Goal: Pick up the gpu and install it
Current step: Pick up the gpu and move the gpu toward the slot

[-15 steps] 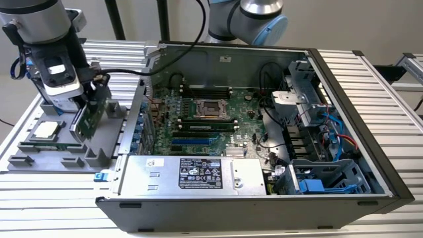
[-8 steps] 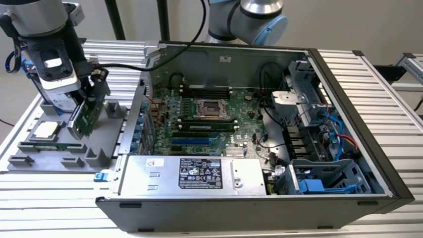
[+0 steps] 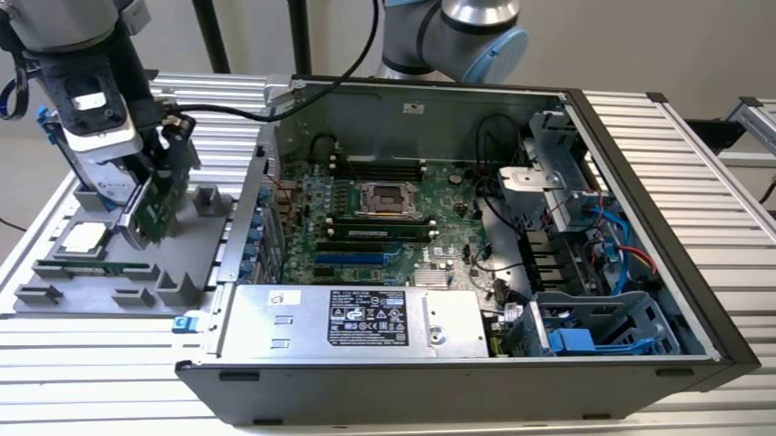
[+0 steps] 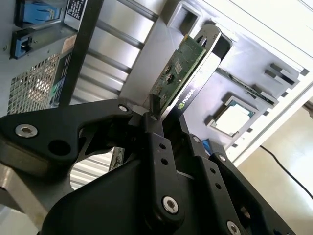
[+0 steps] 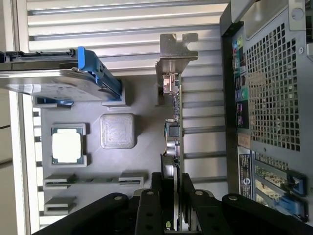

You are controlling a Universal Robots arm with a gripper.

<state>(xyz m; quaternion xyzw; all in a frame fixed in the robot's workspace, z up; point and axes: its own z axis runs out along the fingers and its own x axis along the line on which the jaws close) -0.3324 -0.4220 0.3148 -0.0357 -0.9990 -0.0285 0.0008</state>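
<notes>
The gpu (image 3: 153, 211) is a thin green card, and my gripper (image 3: 155, 177) is shut on it over the grey holder tray (image 3: 182, 250), at the exterior view's left of the open computer case (image 3: 631, 173). In the second wrist view the gpu (image 4: 182, 68) sticks out from the black fingers (image 4: 152, 128), its silver cooler face turned to one side. The first wrist view has the gpu (image 5: 174, 122) edge-on, its silver bracket (image 5: 176, 54) at the far end and my gripper (image 5: 173, 183) clamping the near end.
On the tray lie a processor (image 3: 83, 238) and a narrow memory stick (image 3: 91, 269). A silver hard drive with blue rails (image 5: 58, 83) stands at the tray's edge. The case holds the motherboard (image 3: 376, 227), a power supply (image 3: 352, 318) and drive cages (image 3: 594, 327).
</notes>
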